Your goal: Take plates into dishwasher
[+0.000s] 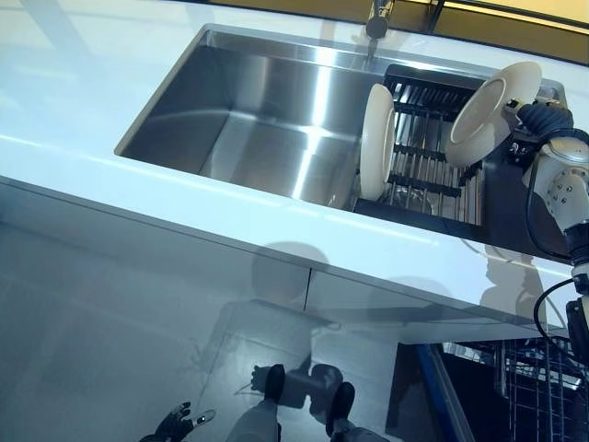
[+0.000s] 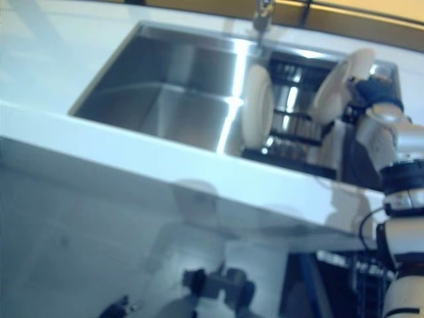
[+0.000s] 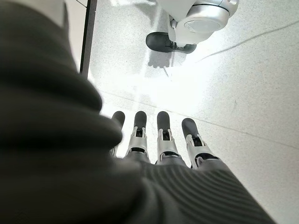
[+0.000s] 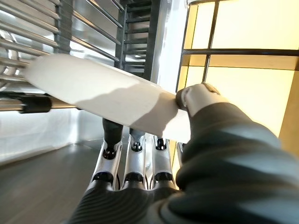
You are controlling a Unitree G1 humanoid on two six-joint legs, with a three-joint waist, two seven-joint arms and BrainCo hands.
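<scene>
white plate [image 1: 492,109] pinched in right hand [image 1: 543,118] still in drying rack [image 1: 433,161].

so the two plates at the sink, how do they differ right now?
The held plate is pinched at its rim by the right hand and tilted, still resting in the rack; the other plate stands upright on edge in the rack, untouched. The held plate shows its face; the other plate is nearly edge-on. Both are plain white and round.

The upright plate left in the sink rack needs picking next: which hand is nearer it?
Right. The right hand grips another plate just beside the upright plate; the left hand hangs low near the floor.
</scene>
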